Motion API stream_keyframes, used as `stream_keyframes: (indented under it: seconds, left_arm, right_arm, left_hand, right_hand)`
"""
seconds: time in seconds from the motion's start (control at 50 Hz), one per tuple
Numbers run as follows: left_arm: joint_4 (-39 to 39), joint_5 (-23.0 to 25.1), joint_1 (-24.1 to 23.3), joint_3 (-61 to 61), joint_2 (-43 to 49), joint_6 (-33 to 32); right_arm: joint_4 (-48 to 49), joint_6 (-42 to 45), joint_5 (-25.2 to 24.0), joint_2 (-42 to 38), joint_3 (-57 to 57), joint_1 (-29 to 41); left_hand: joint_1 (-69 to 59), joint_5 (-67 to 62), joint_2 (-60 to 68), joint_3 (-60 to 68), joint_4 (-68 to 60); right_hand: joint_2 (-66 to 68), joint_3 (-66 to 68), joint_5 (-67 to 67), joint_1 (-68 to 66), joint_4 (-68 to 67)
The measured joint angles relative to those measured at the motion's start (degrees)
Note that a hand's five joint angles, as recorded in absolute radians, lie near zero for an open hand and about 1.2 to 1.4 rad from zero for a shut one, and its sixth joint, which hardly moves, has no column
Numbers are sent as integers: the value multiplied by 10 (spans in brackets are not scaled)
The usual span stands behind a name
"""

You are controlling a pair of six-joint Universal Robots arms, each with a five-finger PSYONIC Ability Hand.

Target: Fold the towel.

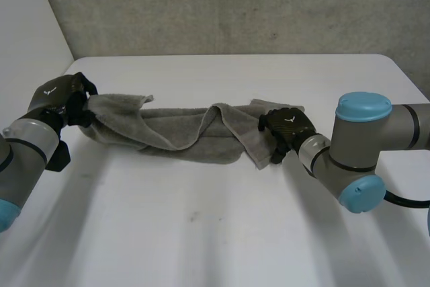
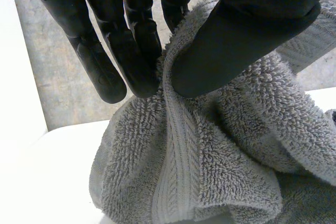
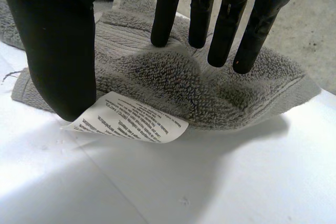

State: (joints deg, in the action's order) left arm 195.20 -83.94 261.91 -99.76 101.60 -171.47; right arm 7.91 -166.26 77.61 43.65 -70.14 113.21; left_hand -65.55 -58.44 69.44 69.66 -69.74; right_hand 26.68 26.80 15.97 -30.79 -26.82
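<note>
A grey towel (image 1: 181, 132) lies bunched in a long roll across the white table (image 1: 201, 233). My left hand (image 1: 64, 99) is at its left end. In the left wrist view the thumb (image 2: 247, 30) and fingers (image 2: 131, 51) pinch a ridge of the towel (image 2: 210, 166) at a banded edge. My right hand (image 1: 285, 129) rests at the towel's right end. In the right wrist view its fingers (image 3: 199, 14) are straight, with their tips on the towel (image 3: 173, 85), and the thumb (image 3: 58, 51) stands apart beside a white care label (image 3: 131, 124).
A grey wall runs behind the table's far edge (image 1: 235, 55). Bare white table lies in front of the towel, between the two arms. The right arm's elbow (image 1: 363, 152) sits low over the table at the right.
</note>
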Motion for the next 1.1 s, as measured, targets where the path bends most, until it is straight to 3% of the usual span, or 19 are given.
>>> stream_keyframes:
  seconds: [0.56,0.76,0.88,0.94,1.04,1.1]
  left_arm:
    - [13,0,0,0,8,-1]
    - [14,0,0,1,10,-2]
    - [14,0,0,1,11,-2]
    - [14,0,0,1,10,-2]
    - [14,0,0,0,10,-2]
    - [14,0,0,0,10,-2]
  right_arm:
    - [-1,1,7,-85,135,12]
    - [-1,-3,5,-98,168,12]
    - [-1,-4,3,-93,179,12]
    - [-3,-3,3,-92,185,12]
    - [-19,-3,4,-95,184,15]
    - [-33,-3,4,-96,177,18]
  left_hand:
    - [0,0,0,0,0]
    - [0,0,0,0,0]
    - [0,0,0,0,0]
    - [0,0,0,0,0]
    - [0,0,0,0,0]
    - [0,0,0,0,0]
  right_hand:
    - [77,76,0,-88,-76]
    - [284,283,0,-325,-283]
    - [352,351,0,-400,-351]
    - [344,342,0,-389,-342]
    - [126,124,0,-140,-130]
    - [77,75,0,-78,-74]
